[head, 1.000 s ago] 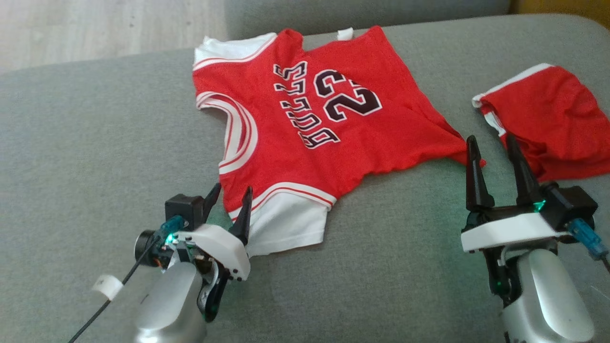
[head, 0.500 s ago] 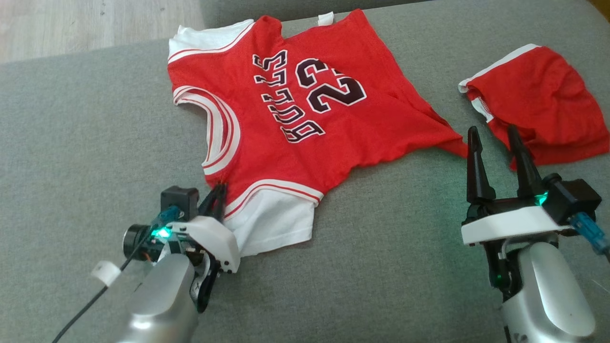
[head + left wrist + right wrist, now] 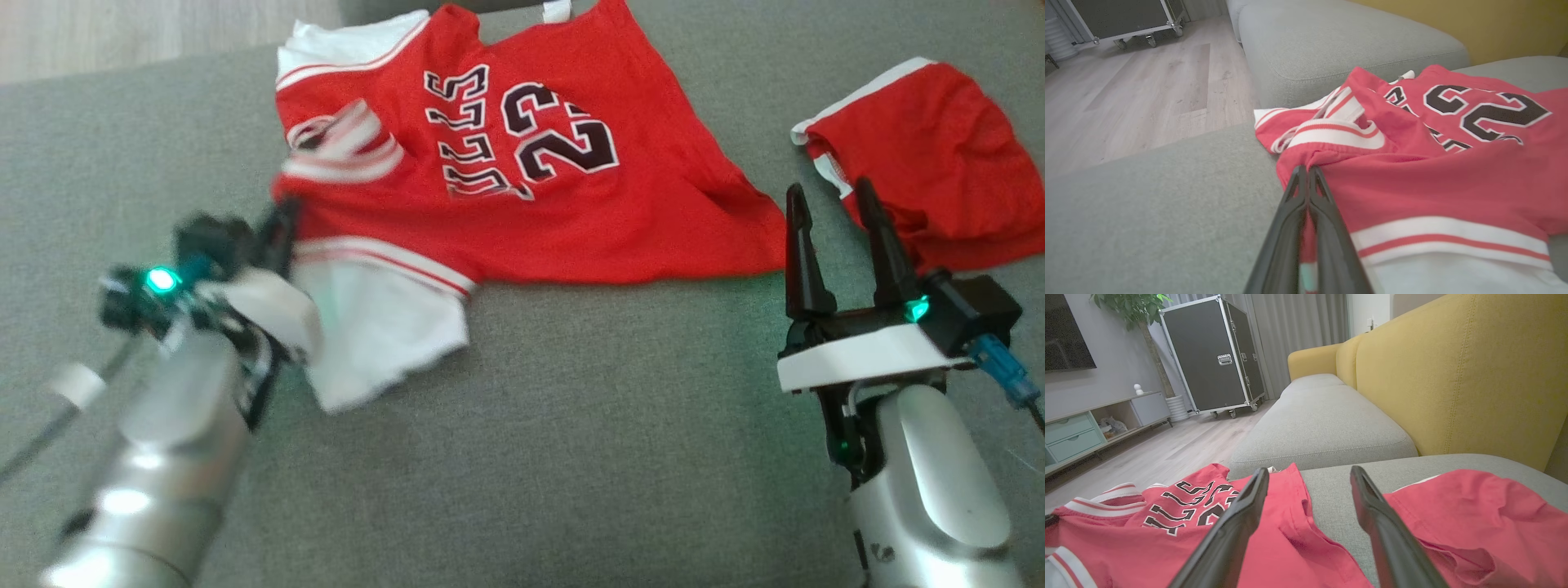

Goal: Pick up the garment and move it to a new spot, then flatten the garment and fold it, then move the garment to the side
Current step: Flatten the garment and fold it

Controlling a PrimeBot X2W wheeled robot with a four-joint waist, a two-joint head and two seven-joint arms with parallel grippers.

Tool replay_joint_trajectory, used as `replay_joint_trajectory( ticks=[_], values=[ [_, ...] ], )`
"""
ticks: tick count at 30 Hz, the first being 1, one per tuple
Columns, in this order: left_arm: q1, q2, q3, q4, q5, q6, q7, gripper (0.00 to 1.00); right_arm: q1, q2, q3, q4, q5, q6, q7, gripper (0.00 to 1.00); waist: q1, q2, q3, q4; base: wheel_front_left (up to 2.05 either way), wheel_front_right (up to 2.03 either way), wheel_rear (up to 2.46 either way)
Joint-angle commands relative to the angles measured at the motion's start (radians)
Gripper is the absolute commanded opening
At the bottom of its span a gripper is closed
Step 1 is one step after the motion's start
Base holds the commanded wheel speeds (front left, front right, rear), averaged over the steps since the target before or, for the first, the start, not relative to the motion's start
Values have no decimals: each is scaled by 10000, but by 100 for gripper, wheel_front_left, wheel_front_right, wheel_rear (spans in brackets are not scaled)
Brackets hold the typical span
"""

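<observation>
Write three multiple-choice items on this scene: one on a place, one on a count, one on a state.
1. Where are the shorts relative to the jersey?
A. on the robot's left of it
B. on top of it
C. on the robot's right of it

2. How many garments lie on the sofa?
A. one
B. two
C. three

3. What is the left gripper doing?
A. shut on the jersey
B. open above it
C. shut on nothing

Key:
1 C, the shorts lie by the open right gripper.
2 B, jersey and shorts.
3 A, it pinches red cloth at the jersey's edge.
</observation>
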State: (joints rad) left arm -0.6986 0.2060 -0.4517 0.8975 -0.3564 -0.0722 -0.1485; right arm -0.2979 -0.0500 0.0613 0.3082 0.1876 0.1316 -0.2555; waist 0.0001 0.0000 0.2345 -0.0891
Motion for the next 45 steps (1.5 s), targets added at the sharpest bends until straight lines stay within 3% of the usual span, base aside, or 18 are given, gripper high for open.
replay_joint_trajectory(
  ticks=[1,9,13,14,15,22,29,37,45],
  values=[
    [-577,540,274,-94,91,-61,34,0,-330,-3,252,-329,23,-9,-63,100,-1,0,89,-52,0,0,0],
    [-1754,1625,185,792,368,-183,378,0,-493,-3,405,-234,82,-9,-63,100,-1,0,361,-247,0,0,0],
    [-1931,1810,141,1293,324,-268,426,2,-531,-3,354,-164,54,-9,-63,100,-1,0,394,-262,0,0,0],
    [-1937,1782,119,1374,309,-285,385,64,-531,-3,333,-142,37,-9,-63,100,-1,0,387,-250,0,0,0],
    [-1926,1731,125,1447,258,-302,318,100,-526,-3,312,-120,19,-9,-63,100,-1,0,367,-229,0,0,0],
    [-1610,1298,443,1569,-197,-194,-748,100,-499,-3,339,-223,11,-9,-63,100,-1,0,31,-2,0,0,0],
    [-913,888,1215,454,-755,119,-1119,100,-212,-3,275,-306,-53,-9,-63,100,-1,0,-474,420,0,0,0],
    [1489,183,2600,-3212,-726,635,-1130,100,273,-3,243,-291,-37,-9,-63,100,-1,0,-1241,1028,0,0,0],
    [4338,-845,3049,-4859,-434,622,-1131,100,985,-3,400,-117,58,-9,-63,100,-1,0,-1868,1214,0,0,0]
  ],
)
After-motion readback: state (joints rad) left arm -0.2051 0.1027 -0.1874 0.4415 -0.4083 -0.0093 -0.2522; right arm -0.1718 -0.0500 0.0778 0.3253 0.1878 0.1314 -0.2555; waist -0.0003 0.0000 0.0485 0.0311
